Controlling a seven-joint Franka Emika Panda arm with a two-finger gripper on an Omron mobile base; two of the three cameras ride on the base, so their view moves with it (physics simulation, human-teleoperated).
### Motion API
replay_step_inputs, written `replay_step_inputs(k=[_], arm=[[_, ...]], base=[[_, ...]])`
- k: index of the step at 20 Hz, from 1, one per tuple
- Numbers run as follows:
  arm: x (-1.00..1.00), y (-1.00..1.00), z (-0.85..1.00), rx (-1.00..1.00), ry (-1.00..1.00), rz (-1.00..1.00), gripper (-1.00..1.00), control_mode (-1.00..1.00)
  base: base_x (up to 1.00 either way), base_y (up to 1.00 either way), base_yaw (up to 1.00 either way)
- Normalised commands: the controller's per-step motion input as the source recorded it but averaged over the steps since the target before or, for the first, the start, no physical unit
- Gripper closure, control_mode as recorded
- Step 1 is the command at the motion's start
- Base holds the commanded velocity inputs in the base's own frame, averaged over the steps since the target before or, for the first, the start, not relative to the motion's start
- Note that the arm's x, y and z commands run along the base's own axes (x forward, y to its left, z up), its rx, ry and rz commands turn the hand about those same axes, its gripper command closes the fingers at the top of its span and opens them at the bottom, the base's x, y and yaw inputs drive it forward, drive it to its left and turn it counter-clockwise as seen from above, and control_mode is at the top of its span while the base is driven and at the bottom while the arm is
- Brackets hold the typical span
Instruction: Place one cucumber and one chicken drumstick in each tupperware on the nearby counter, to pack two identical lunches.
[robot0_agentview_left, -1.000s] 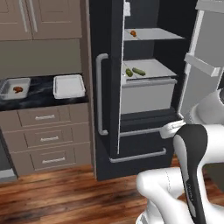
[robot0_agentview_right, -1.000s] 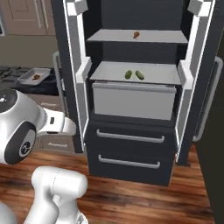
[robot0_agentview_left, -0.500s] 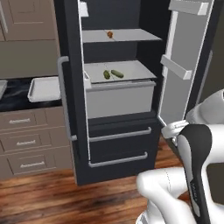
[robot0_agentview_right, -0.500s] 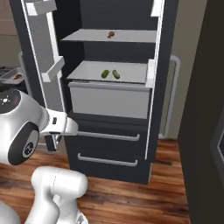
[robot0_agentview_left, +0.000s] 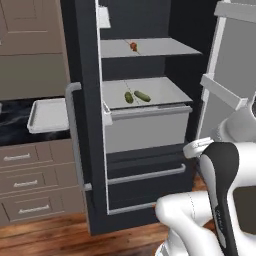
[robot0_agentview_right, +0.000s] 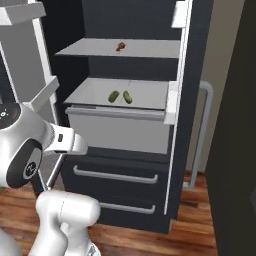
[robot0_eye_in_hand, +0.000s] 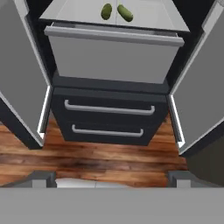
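I face the open fridge, my pincer (robot0_eye_in_hand: 112, 177) spread wide and empty. Two cucumbers (robot0_agentview_left: 135, 96) lie on the middle shelf, a drumstick (robot0_agentview_left: 133, 46) above; two tupperwares wait on the counter (robot0_agentview_left: 12, 131). Next I should reach up for a cucumber.

I'm getting even, flat rendered light with no glare. The open black fridge interior (robot0_agentview_left: 145, 25) goes dim toward the back, while its pale grey shelves (robot0_agentview_right: 125, 92) read bright. Edges look soft and slightly blurred; the brown wooden floor (robot0_eye_in_hand: 100, 153) shows dark patches.
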Motion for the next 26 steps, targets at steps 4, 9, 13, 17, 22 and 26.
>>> replay_step_inputs(k=[4, 9, 13, 17, 22, 26], arm=[[0.0, 0.0, 0.0, 0.0, 0.0, 0.0, -1.0, 1.0], [0.0, 0.0, 0.0, 0.0, 0.0, 0.0, -1.0, 1.0], [0.0, 0.0, 0.0, 0.0, 0.0, 0.0, -1.0, 1.0], [0.0, 0.0, 0.0, 0.0, 0.0, 0.0, -1.0, 1.0], [0.49, 0.0, -0.29, 0.0, 0.0, 0.0, -1.0, -1.0], [0.64, 0.0, -0.4, 0.0, 0.0, 0.0, -1.0, -1.0]], base=[[0.79, 0.0, 0.0], [0.72, 0.0, 0.0], [0.63, 0.0, 0.0], [0.54, 0.0, 0.0], [0.11, 0.0, 0.0], [0.0, 0.0, 0.0]])
